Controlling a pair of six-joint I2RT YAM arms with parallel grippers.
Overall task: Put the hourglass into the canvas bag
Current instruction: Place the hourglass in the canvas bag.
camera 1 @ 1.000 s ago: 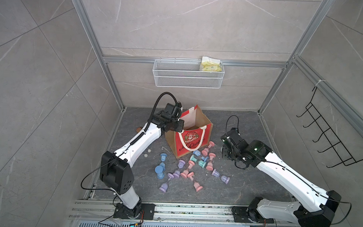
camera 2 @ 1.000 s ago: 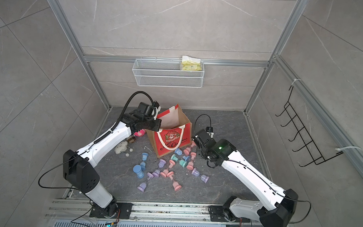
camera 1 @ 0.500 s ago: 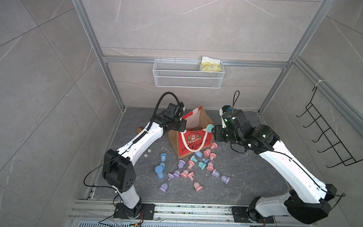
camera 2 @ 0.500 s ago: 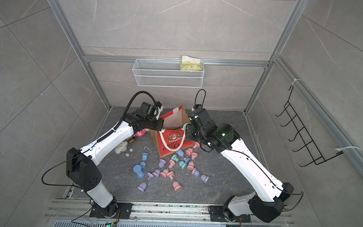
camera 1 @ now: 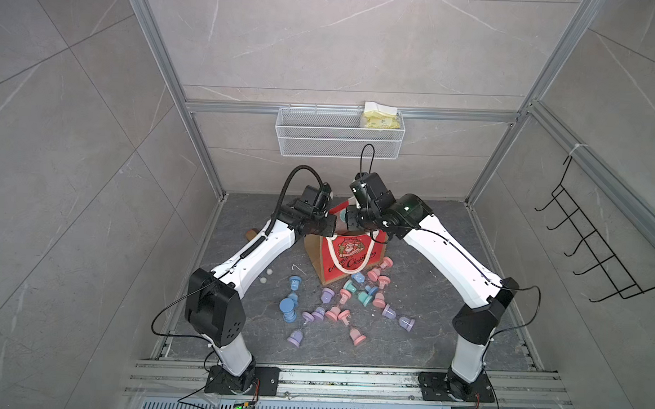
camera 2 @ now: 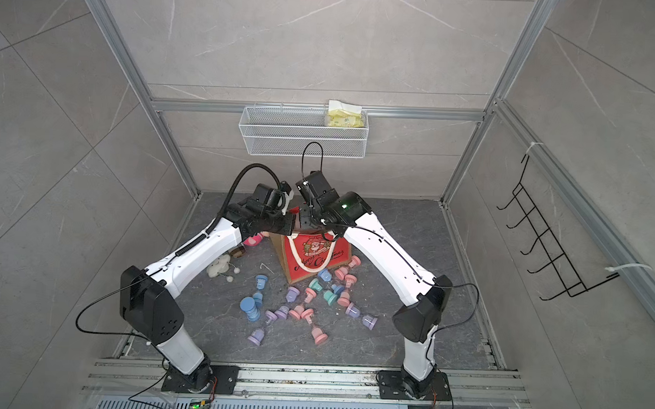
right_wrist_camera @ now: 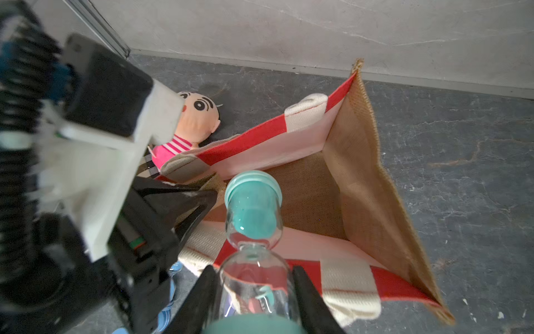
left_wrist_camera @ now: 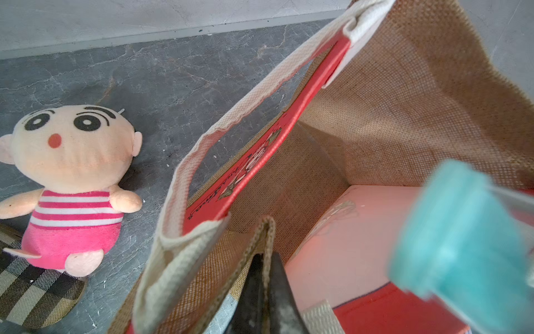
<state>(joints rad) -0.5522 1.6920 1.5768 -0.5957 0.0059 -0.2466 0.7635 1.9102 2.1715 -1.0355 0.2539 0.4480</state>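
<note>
The canvas bag stands open on the dark floor, red Santa front toward the arms' bases. My left gripper is shut on the burlap rim at one corner of the bag. My right gripper is shut on the lower glass bulb of a teal hourglass. The hourglass hangs over the bag's open mouth, teal sand in the far bulb. It shows as a blurred teal cap in the left wrist view and a teal spot in a top view.
Several pink, purple, blue and teal hourglasses lie scattered on the floor in front of the bag. A plush doll lies beside the bag under the left arm. A white wire basket hangs on the back wall, a black hook rack on the right wall.
My right arm has risen higher with the teal hourglass and swung up to the bag's mouth. The left gripper has kept its hold on the rim.
</note>
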